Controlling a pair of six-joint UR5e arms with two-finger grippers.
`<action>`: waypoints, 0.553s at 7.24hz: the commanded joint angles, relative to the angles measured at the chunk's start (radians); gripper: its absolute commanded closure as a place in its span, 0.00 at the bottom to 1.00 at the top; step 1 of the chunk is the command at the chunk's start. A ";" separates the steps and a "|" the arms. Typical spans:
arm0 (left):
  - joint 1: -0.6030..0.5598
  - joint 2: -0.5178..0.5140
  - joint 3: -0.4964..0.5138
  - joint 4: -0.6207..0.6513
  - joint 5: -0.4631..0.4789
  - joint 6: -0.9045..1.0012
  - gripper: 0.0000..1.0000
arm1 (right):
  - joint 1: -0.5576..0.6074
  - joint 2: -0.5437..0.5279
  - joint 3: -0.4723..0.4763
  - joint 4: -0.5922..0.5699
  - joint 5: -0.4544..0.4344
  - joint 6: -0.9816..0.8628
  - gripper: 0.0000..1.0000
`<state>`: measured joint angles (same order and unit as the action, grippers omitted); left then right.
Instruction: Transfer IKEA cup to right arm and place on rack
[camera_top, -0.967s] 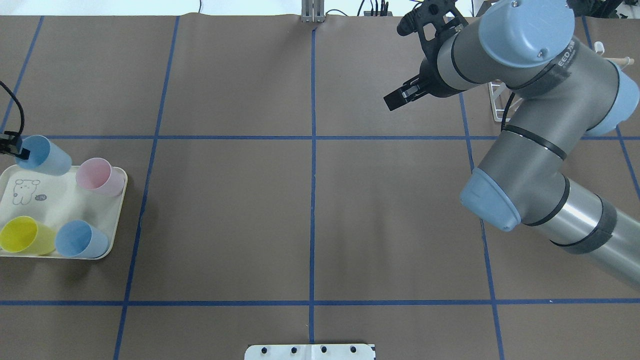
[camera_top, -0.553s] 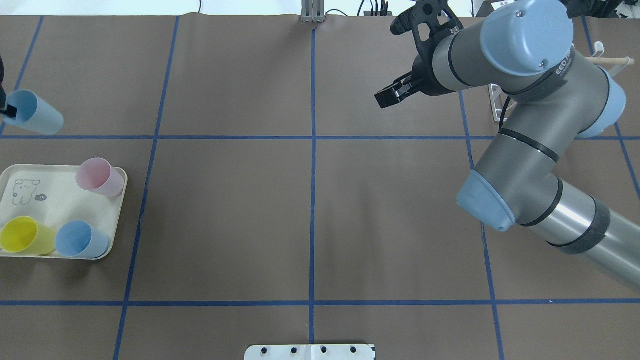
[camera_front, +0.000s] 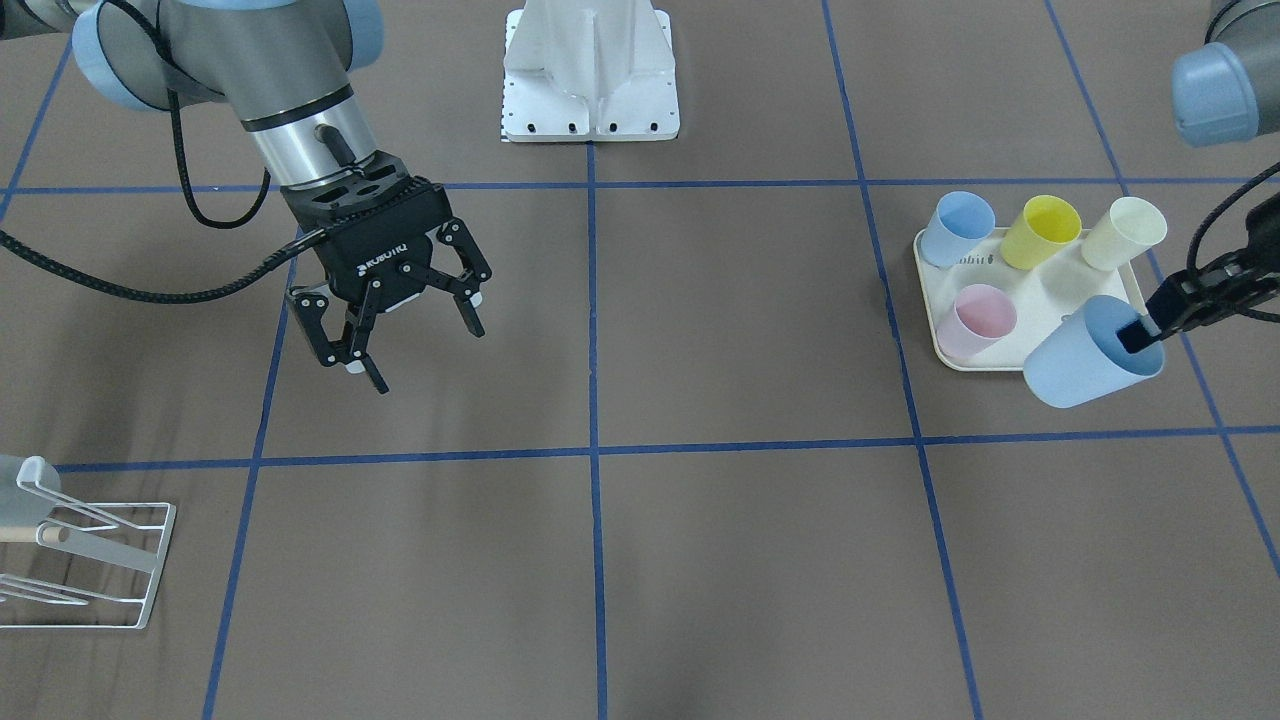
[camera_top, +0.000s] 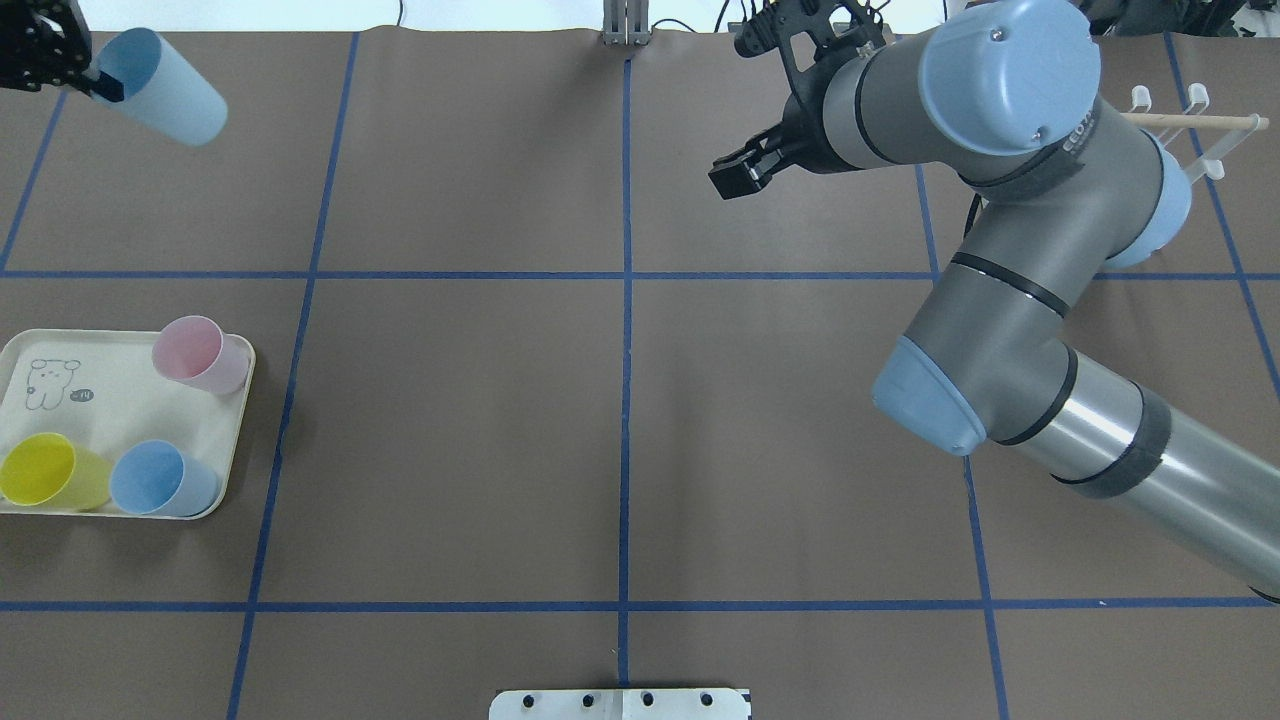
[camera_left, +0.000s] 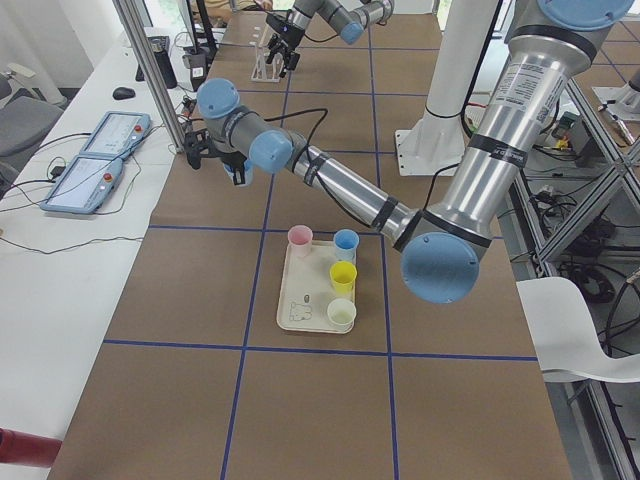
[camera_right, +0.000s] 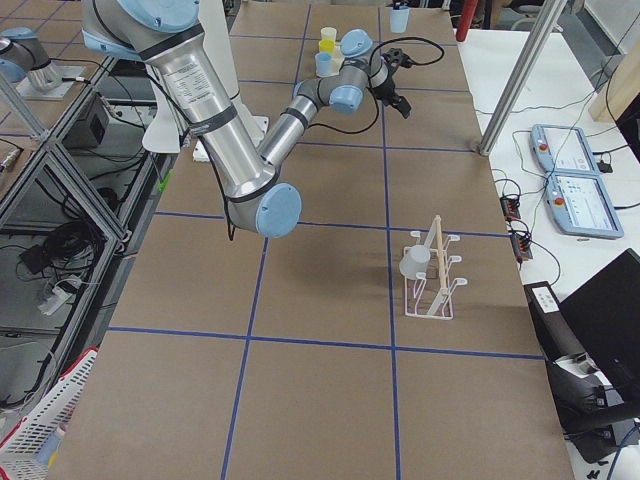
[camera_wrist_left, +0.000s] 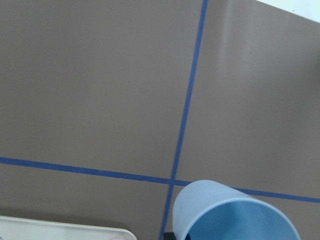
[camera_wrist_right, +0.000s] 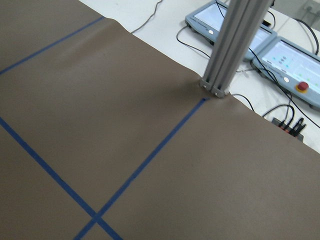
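Observation:
The IKEA cup (camera_top: 165, 92) is light blue and hangs tilted in the air over the far left of the table. My left gripper (camera_top: 103, 87) is shut on its rim, one slim finger inside the mouth. From across the table, the cup (camera_front: 1085, 360) sits just in front of the tray, held by the left gripper (camera_front: 1142, 333). The left wrist view catches its rim (camera_wrist_left: 232, 212) and part of its side. My right arm's gripper (camera_front: 427, 357) is open, empty, and hovers well apart from the cup. The white wire rack (camera_front: 95, 565) stands at the far right (camera_top: 1190, 120).
A cream tray (camera_top: 115, 400) at the left holds a pink cup (camera_top: 198, 353), a yellow cup (camera_top: 45, 470) and a blue cup (camera_top: 160, 478); a cream cup (camera_front: 1125, 232) shows from the front. An aluminium post (camera_top: 625, 25) stands at the far edge, with the white base plate (camera_top: 620, 703) near me.
My left gripper has lifted the blue cup away from the tray toward the table's far edge and slightly inward. The right arm has swung left toward the centre, gripper still open.

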<state>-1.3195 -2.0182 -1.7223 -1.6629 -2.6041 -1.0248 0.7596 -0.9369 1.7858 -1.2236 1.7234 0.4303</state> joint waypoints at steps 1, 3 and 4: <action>0.005 -0.106 0.010 -0.065 -0.120 -0.296 1.00 | -0.020 0.123 -0.103 0.097 0.005 -0.042 0.01; 0.052 -0.195 0.044 -0.075 -0.145 -0.431 1.00 | -0.086 0.122 -0.141 0.275 -0.054 -0.051 0.05; 0.068 -0.221 0.075 -0.081 -0.198 -0.433 1.00 | -0.124 0.116 -0.198 0.453 -0.089 -0.062 0.04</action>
<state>-1.2753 -2.1960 -1.6829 -1.7363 -2.7519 -1.4251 0.6809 -0.8180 1.6471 -0.9678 1.6790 0.3785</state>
